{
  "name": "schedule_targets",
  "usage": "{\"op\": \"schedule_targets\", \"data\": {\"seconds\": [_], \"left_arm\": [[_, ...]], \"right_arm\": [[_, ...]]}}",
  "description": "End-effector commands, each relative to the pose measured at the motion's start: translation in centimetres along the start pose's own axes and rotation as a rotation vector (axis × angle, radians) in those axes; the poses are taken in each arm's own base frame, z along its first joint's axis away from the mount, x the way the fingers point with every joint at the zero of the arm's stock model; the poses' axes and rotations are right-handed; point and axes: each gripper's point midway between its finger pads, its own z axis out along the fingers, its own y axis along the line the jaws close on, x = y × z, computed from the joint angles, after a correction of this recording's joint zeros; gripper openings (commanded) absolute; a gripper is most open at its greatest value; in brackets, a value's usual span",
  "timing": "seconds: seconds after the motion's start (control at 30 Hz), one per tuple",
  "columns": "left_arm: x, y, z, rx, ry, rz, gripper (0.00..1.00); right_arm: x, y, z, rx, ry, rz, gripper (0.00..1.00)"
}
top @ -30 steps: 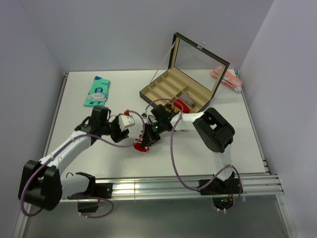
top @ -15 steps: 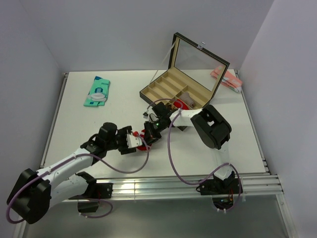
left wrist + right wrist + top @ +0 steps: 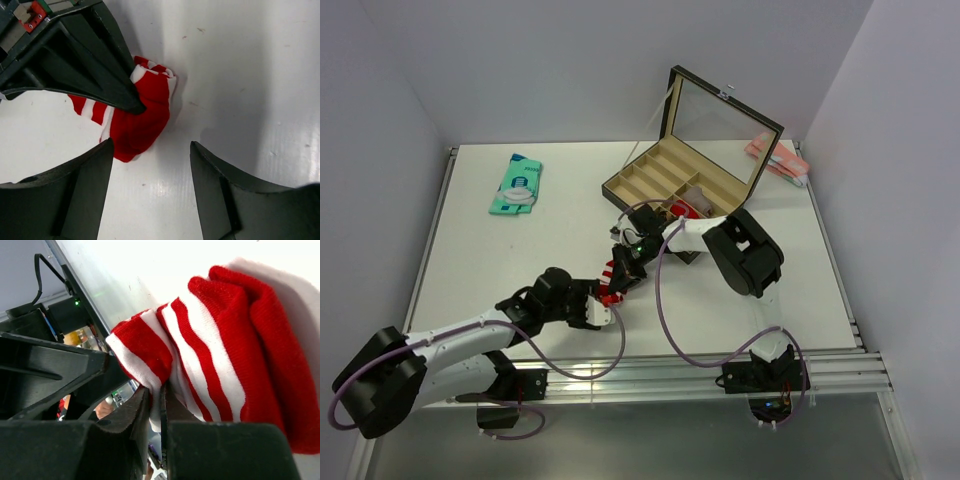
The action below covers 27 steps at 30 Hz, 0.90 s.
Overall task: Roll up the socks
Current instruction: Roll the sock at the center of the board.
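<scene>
A red-and-white striped sock lies bunched on the white table, a little left of centre. My right gripper is shut on one folded edge of the sock, pinching fabric between its fingertips. Just to the front left of the sock, my left gripper stands open. In the left wrist view the sock sits beyond the open left gripper, with the right gripper's black fingers lying over the sock's upper left. Nothing is between the left jaws.
An open black box with compartments and a raised clear lid stands behind the right arm, a red roll in one compartment. A teal packet lies at the back left. A pink packet is at the back right.
My left arm has swung from the sock's left side toward the near edge and now points rightward at the sock from its front left, jaws wider. The right gripper keeps its hold.
</scene>
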Motion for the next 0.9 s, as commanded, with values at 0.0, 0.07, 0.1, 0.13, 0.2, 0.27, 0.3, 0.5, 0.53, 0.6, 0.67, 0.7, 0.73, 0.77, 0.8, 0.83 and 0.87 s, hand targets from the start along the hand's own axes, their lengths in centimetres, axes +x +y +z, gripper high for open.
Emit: {"op": "schedule_targets", "data": {"seconds": [0.0,0.07,0.1,0.13,0.2,0.27,0.3,0.5,0.53,0.6,0.67,0.7,0.73,0.77,0.8,0.83,0.87], "left_arm": [[-0.8,2.2,0.7,-0.094,-0.021,0.03,0.66],[-0.8,3.2,1.0,-0.139,-0.015,0.009,0.65],[-0.5,3.2,1.4,-0.13,0.001,0.005,0.62],[-0.3,3.3,1.6,-0.135,0.011,0.002,0.61],[-0.2,3.1,2.1,-0.123,0.01,0.005,0.59],[-0.2,2.9,2.3,-0.109,0.003,0.014,0.58],[-0.2,2.7,2.3,-0.106,-0.003,0.02,0.59],[-0.1,2.6,2.2,-0.112,-0.012,0.092,0.59],[0.1,2.4,2.3,-0.101,-0.007,0.118,0.59],[0.2,1.8,2.4,-0.068,-0.007,0.131,0.59],[0.4,0.9,2.5,-0.035,-0.008,0.151,0.59],[0.2,0.7,2.5,-0.024,-0.021,0.159,0.59],[0.4,0.2,2.6,0.0,-0.018,0.167,0.59],[0.2,0.1,2.6,0.005,-0.022,0.17,0.59],[0.2,-0.2,2.6,0.017,-0.026,0.172,0.59],[0.1,0.1,2.6,0.01,-0.029,0.185,0.59],[0.3,-0.1,2.6,0.009,-0.028,0.187,0.59]], "right_arm": [[0.5,-5.2,0.5,0.164,-0.005,0.046,0.0],[0.7,-5.2,0.4,0.162,-0.002,0.046,0.0],[0.8,-5.3,0.4,0.162,-0.002,0.044,0.0],[1.0,-5.3,0.4,0.161,0.0,0.047,0.0],[1.2,-5.2,0.3,0.159,0.007,0.039,0.0],[1.3,-5.3,0.2,0.163,0.012,0.034,0.0],[1.3,-5.3,0.1,0.164,0.013,0.033,0.0],[1.6,-5.7,0.0,0.167,0.026,0.036,0.0],[1.6,-5.8,0.0,0.166,0.028,0.039,0.0],[1.5,-5.8,0.0,0.164,0.025,0.039,0.0],[1.5,-5.9,0.0,0.161,0.027,0.043,0.0],[1.5,-5.8,0.0,0.158,0.027,0.045,0.0],[1.4,-5.9,0.0,0.158,0.028,0.045,0.0],[1.4,-6.0,0.0,0.159,0.028,0.049,0.0],[1.4,-5.9,0.0,0.156,0.029,0.049,0.0],[1.4,-6.0,0.2,0.154,0.033,0.049,0.0],[1.4,-6.0,0.1,0.155,0.034,0.052,0.0]]}}
